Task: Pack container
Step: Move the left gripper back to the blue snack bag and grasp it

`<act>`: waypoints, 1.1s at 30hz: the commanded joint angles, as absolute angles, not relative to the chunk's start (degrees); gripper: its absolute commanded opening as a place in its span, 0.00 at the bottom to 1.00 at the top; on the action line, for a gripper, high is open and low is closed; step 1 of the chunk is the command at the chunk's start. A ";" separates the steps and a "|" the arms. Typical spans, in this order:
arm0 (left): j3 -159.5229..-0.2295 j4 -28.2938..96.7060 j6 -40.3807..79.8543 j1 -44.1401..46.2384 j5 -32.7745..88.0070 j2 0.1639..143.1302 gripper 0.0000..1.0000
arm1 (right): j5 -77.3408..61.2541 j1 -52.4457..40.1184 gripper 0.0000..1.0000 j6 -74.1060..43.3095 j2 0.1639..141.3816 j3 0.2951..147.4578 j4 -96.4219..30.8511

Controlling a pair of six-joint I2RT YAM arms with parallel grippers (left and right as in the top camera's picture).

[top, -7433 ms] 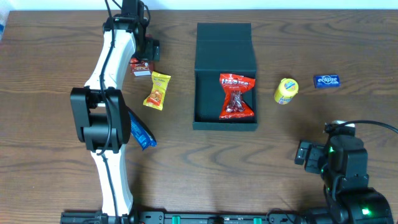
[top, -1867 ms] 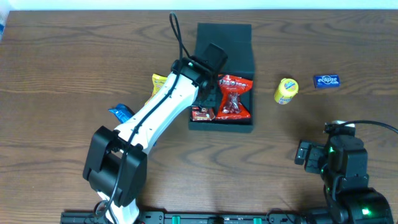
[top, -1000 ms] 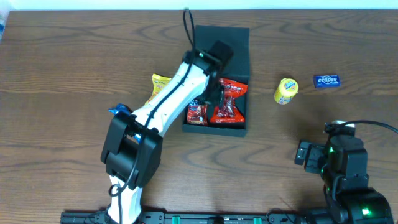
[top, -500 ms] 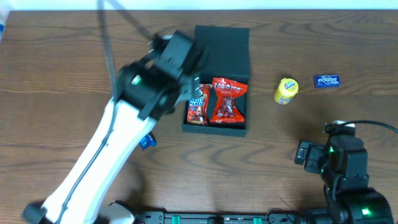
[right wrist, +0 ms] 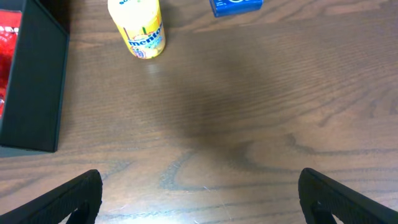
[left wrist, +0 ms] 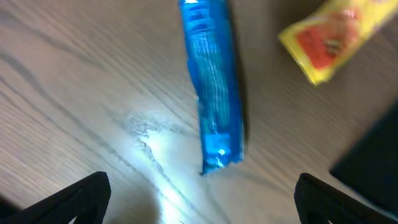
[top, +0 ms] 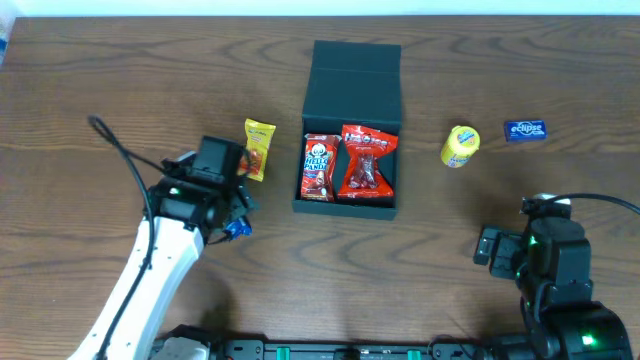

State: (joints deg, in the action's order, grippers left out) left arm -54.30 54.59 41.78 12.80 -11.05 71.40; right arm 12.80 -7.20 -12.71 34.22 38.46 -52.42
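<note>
Gripper on left arm point(left wrist: 202, 190) spread wide, empty, over long blue foil packet point(left wrist: 212, 93), packet's length square to closing line; dark teal-black matte rectangular box point(top: 355, 70) off to its right, nearer this arm

One container point(top: 355, 70), upper centre. Two red snack packets: a narrow packet point(top: 319, 167) and a wider packet point(top: 366, 160). One yellow packet point(top: 259, 149), one blue packet point(left wrist: 212, 87), one yellow bottle point(top: 460, 146), one blue gum pack point(top: 524, 130). Two arms: left arm point(top: 160, 260), right arm point(top: 550, 270).

Dark brown wood-grain table point(top: 90, 70)
</note>
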 commanded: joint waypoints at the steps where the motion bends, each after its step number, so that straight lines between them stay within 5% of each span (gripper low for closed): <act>1: -52.84 52.14 41.69 7.92 -8.10 74.30 0.95 | 13.04 -6.72 0.99 -12.19 34.09 38.44 -52.31; 16: -52.84 37.76 39.18 4.51 -0.12 93.58 0.95 | 13.04 -6.72 0.99 -12.19 34.09 38.44 -52.31; 33: -52.75 33.34 35.99 3.97 -0.60 98.78 0.95 | 13.04 -6.72 0.99 -12.16 34.09 38.44 -52.31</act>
